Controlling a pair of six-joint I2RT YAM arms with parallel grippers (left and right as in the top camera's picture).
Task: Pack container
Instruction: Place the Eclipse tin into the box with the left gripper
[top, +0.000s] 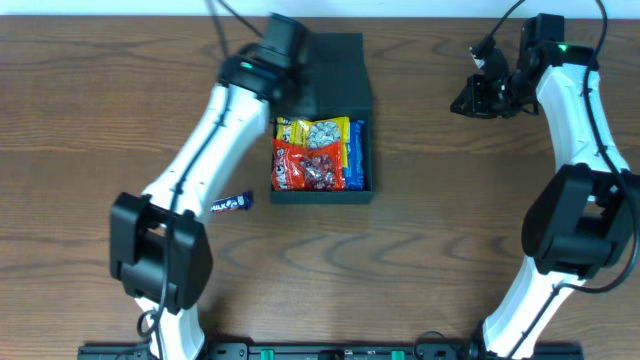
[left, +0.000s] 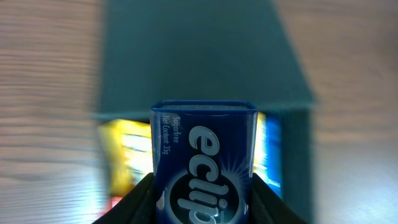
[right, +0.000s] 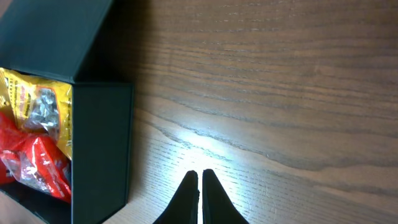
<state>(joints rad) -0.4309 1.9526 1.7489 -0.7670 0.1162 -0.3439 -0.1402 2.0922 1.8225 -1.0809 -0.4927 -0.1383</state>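
**A:** Where is the container (top: 340, 80) sitting?

**B:** On the wooden table (top: 450, 230), towards the back and a little left of centre. Its flap lid lies open, folded back away from the robot, and the open tray faces up.

**A:** What's inside?

**B:** A yellow packet (top: 315, 131) lies along the back with a red packet (top: 303, 168) in front of it. A blue packet (top: 356, 155) runs along the right wall. Together they fill most of the tray (the left wrist view is too blurred to add detail).

**A:** And the left gripper (left: 203, 202)?

**B:** Its fingers are partly closed, one pressed to each side of a blue tin (left: 204, 146) with white "eclip" lettering. The tin juts out beyond the fingertips. Behind it in the wrist view lie the lid and the packets. From overhead, the arm's wrist covers the back left corner of the box, so the tin is hidden there.

**A:** Right gripper (right: 199, 186)?

**B:** Its two fingers are pressed together with nothing between them. It hangs over the wood, well to the right of the box. Its wrist view catches the box's right wall at the left edge.

**A:** Anything loose on the table?

**B:** One small dark blue chocolate bar (top: 231, 204). It lies left of the box's front corner, beside the left arm and apart from the box.
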